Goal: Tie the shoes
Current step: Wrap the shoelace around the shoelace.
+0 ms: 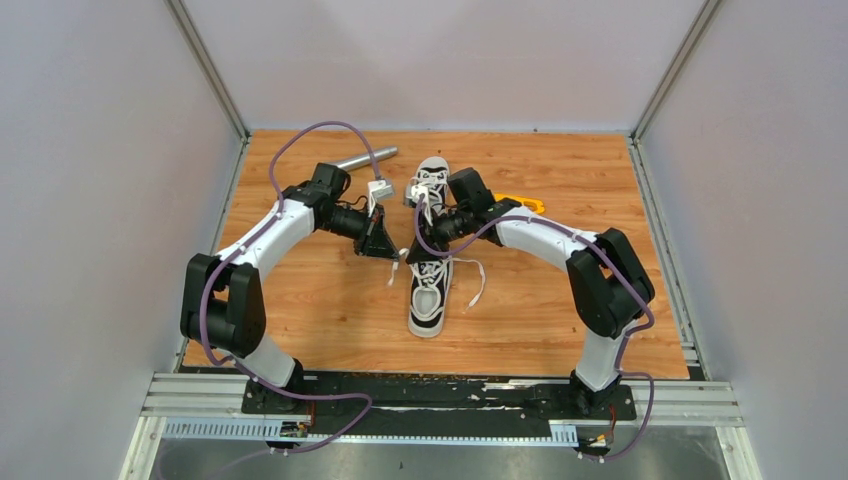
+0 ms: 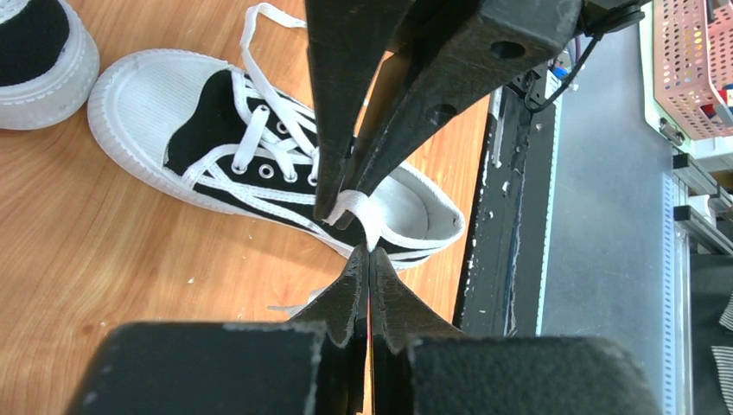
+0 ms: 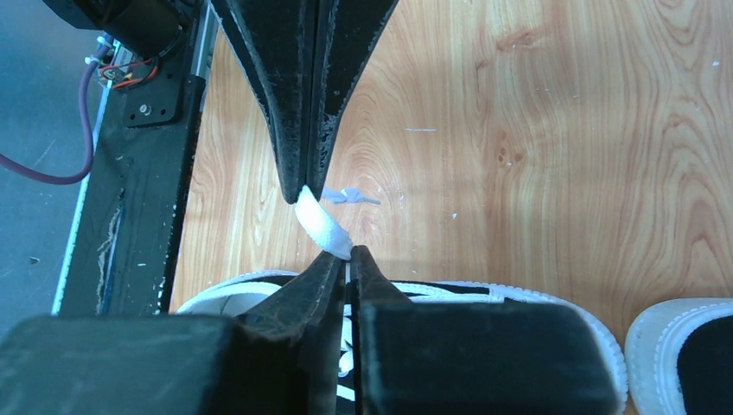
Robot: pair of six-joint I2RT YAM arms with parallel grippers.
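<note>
Two black-and-white sneakers lie in a line mid-table: the near shoe (image 1: 428,300) and the far shoe (image 1: 432,180). My two grippers meet tip to tip above the near shoe's lacing. In the left wrist view my left gripper (image 2: 369,252) is shut on a short stretch of white lace (image 2: 359,207) over the near shoe (image 2: 207,138). In the right wrist view my right gripper (image 3: 350,253) is shut on the other end of that stretch of lace (image 3: 321,226). From above, the left gripper (image 1: 398,252) and right gripper (image 1: 412,252) nearly touch. A loose lace end (image 1: 478,285) trails to the right.
A metal cylinder (image 1: 365,158) lies at the back left and a yellow object (image 1: 522,203) sits behind the right arm. The black base rail (image 2: 506,216) runs along the near edge. A pink basket (image 2: 691,69) stands beyond the table.
</note>
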